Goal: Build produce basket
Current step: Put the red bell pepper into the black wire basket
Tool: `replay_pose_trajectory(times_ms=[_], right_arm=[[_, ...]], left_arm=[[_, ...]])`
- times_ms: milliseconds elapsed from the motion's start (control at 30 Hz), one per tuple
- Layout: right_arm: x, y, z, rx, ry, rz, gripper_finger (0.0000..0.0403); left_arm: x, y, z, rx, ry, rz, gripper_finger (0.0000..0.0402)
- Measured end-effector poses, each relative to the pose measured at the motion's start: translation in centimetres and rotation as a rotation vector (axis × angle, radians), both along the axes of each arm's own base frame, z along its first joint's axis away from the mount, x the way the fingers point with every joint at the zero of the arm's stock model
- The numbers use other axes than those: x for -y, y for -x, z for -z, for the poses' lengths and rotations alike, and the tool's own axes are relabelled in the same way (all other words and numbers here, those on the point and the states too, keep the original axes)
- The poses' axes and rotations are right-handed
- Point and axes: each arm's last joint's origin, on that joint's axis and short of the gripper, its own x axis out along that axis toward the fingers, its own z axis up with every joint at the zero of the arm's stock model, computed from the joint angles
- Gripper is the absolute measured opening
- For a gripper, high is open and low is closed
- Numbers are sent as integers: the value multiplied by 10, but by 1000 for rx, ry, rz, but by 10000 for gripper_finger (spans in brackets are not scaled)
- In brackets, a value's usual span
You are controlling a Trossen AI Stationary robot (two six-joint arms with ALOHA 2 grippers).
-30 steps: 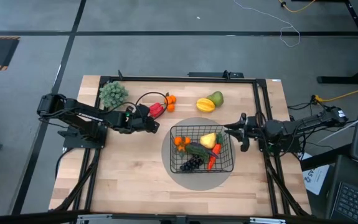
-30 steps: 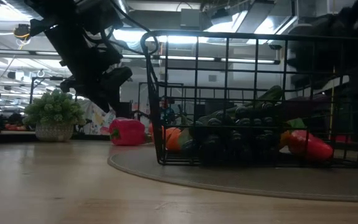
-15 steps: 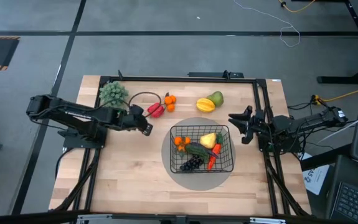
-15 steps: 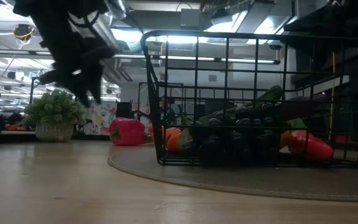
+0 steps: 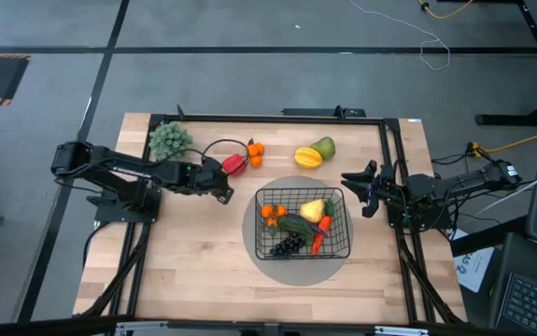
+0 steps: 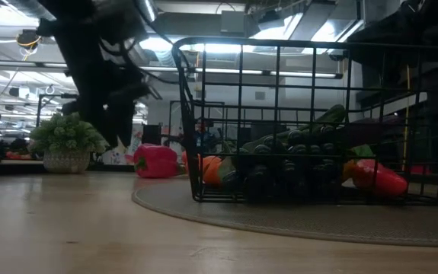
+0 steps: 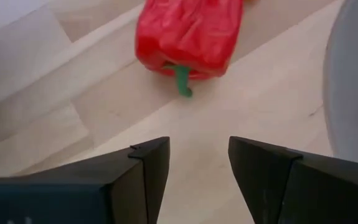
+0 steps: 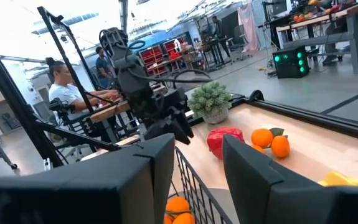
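Black wire basket (image 5: 303, 224), centre frame on grey disc (image 5: 277, 264), part-filled. Red pepper (image 5: 233, 164), glossy, green stem, upper left of it. Left gripper (image 5: 223, 192) beside pepper, jaws apart, empty. Right gripper (image 5: 355, 189) right of basket, parted, empty.

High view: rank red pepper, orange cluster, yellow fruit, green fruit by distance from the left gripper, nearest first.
From the left gripper, open and empty:
1. Red pepper, just beyond its tips.
2. Orange cluster, past the pepper.
3. Yellow fruit, behind the basket.
4. Green fruit, touching the yellow one, farthest right.
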Motion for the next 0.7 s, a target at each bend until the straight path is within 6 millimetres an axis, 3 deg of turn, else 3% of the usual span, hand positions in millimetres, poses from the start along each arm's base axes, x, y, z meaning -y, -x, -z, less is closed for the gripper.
replay_pose_trajectory(times_ms=[300, 700], right_arm=[[0, 0, 1, -10, 0, -3, 131], [0, 0, 6, -51, -35, -5, 131]], left_arm=[[-19, -8, 25, -109, 52, 3, 153], [-23, -14, 26, -74, 59, 55, 153]])
